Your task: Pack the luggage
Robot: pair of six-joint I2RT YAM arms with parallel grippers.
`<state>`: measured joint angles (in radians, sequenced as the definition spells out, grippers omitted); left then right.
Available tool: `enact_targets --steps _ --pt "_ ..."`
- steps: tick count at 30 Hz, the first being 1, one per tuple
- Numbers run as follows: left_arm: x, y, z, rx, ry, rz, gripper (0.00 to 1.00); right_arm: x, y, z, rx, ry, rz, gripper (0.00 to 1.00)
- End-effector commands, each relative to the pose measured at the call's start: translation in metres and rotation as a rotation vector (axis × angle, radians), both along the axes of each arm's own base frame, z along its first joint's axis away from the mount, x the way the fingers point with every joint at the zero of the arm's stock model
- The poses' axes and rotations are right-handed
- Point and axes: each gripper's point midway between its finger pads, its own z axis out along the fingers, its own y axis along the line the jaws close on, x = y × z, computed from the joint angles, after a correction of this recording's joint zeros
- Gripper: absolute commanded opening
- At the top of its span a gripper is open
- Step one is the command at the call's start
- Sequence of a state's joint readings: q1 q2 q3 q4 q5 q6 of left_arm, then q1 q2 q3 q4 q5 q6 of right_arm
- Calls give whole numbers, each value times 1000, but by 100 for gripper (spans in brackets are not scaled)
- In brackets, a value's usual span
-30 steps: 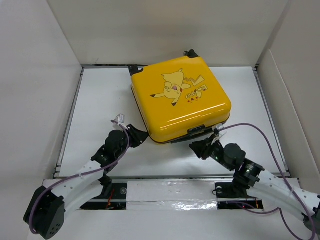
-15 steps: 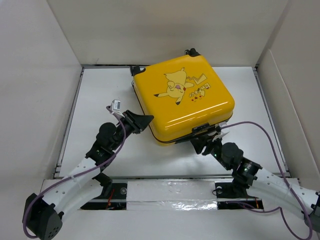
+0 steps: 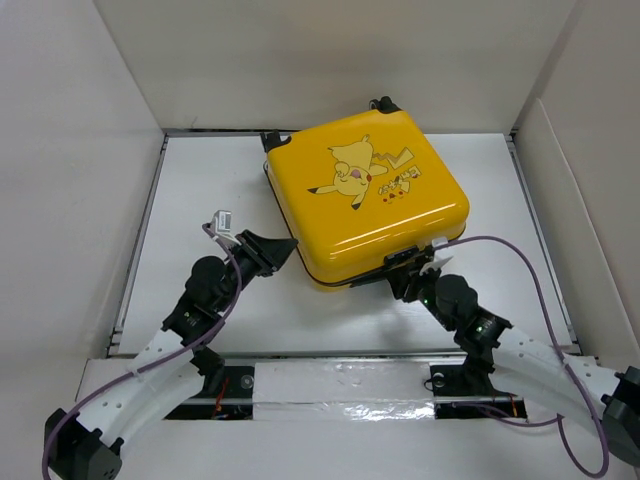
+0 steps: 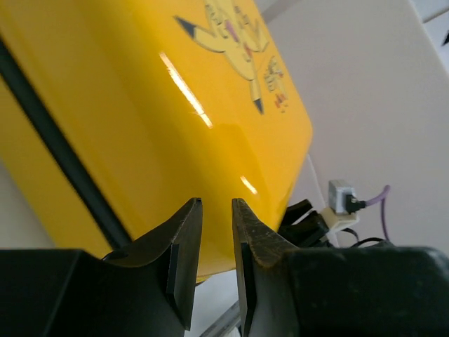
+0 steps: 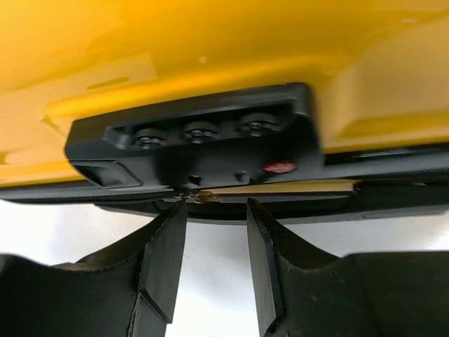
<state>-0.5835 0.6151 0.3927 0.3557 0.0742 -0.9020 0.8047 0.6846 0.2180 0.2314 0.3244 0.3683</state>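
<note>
Glossy yellow rounded luggage (image 3: 365, 205) lies just beyond the left gripper (image 4: 215, 207), narrowly parted, empty; its boxy black lock (image 5: 196, 140) sits just ahead of the right gripper (image 5: 215, 210), half-spread, empty.

White table (image 3: 200, 180), matte, with a metal rim on the left and right sides. The luggage (image 3: 365, 205) lay flat on it, closed, yellow shell with the cartoon print facing up, turned at an angle, set toward the back and slightly right of centre. Black wheels at its far edge.
</note>
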Motion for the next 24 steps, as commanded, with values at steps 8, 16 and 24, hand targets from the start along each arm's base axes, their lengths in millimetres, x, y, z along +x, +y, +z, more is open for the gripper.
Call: enact_targets --steps 8,16,24 --pt "1 20 -73 116 138 74 22 9 12 28 18 -119 53 51" --pt "1 7 -93 158 168 2 22 28 22 32 20 -161 53 52" --pt "-1 -7 -104 170 163 -54 22 29 19 51 89 -233 31 22"
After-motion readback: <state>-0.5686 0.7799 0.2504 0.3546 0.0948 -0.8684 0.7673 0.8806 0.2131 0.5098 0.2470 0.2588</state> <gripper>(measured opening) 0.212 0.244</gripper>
